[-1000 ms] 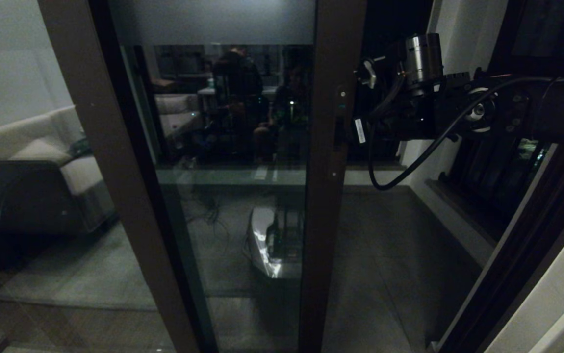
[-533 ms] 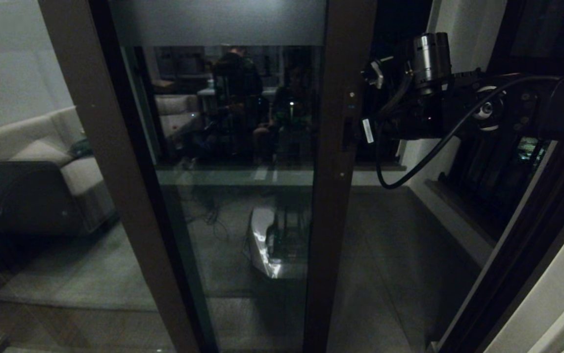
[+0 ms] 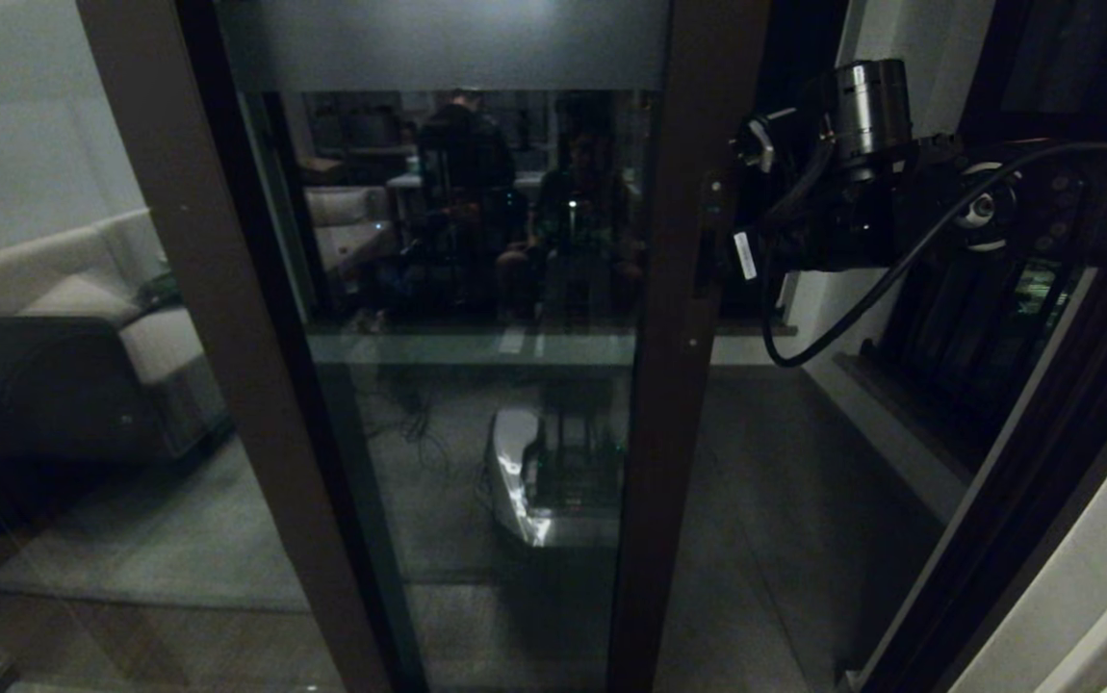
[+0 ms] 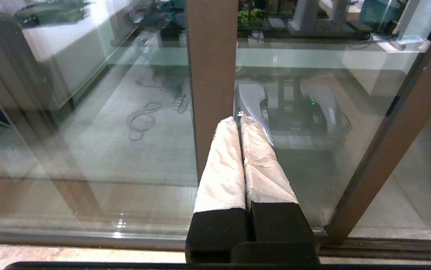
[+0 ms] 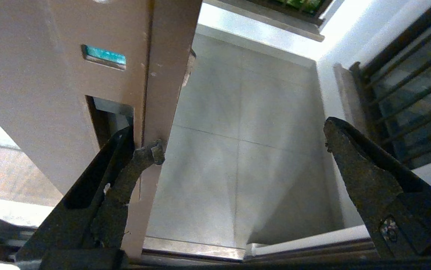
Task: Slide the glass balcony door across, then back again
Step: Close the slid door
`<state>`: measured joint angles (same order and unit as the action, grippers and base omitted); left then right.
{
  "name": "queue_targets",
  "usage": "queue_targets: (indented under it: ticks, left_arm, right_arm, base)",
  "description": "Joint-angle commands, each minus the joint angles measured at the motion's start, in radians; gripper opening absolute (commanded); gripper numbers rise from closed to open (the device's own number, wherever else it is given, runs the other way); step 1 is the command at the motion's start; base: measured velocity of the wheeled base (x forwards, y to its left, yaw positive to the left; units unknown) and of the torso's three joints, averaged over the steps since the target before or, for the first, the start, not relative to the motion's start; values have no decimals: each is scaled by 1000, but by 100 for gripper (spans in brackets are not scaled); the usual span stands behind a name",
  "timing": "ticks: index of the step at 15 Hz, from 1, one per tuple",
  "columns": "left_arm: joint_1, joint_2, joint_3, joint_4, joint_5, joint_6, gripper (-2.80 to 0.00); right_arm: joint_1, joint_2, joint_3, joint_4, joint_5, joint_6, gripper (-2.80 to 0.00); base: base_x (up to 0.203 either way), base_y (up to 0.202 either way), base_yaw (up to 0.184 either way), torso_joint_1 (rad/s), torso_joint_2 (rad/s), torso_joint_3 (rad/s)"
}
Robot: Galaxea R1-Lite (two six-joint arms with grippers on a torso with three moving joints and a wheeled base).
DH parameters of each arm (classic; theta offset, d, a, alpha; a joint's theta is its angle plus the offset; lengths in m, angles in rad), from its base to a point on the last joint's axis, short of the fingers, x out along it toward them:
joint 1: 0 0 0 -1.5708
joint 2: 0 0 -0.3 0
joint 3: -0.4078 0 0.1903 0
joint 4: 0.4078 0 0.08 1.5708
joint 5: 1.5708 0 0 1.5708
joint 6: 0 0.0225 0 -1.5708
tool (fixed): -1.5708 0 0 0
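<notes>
The glass balcony door is a clear pane in a dark brown frame with a frosted band across its top. Its handle stile stands right of centre, with an open gap to the balcony beyond it. My right arm reaches in from the right at handle height. In the right wrist view my right gripper is open; one dark finger is hooked at the recessed handle and the stile's edge, the other hangs free. My left gripper is shut on nothing, its white-wrapped fingers held close before the glass.
A fixed glass pane reflecting a sofa fills the left. The black-barred window and a white wall line the balcony's right side. The dark door jamb slants at lower right. The floor track runs along the tiled balcony floor.
The door's handle stile has slid to the right, and my right arm has moved right with it. The gap to the jamb has narrowed.
</notes>
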<state>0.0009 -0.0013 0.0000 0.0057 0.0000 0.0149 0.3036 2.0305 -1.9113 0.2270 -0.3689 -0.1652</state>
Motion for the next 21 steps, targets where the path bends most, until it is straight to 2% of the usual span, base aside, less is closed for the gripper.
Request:
queue_targets:
  ticks: [1,6,13,21]
  left_arm:
    - [1,0,2,0,0,0,-280]
    - [1,0,2,0,0,0,-280]
    - [1,0,2,0,0,0,-280]
    - [1,0,2,0,0,0,-280]
  right_arm:
    - [-24,0,0,-6,-4,-11,0]
    - [-46,-3,1,-5,-5,-14,0]
    - [-77,4,17,-5,-36,-60,0]
    - [-100,1,50,-5,-108,-118,0]
  base:
    - [0,0,0,0,0,0]
    - [0,0,0,0,0,0]
    - [0,0,0,0,0,0]
    - [0,0,0,0,0,0]
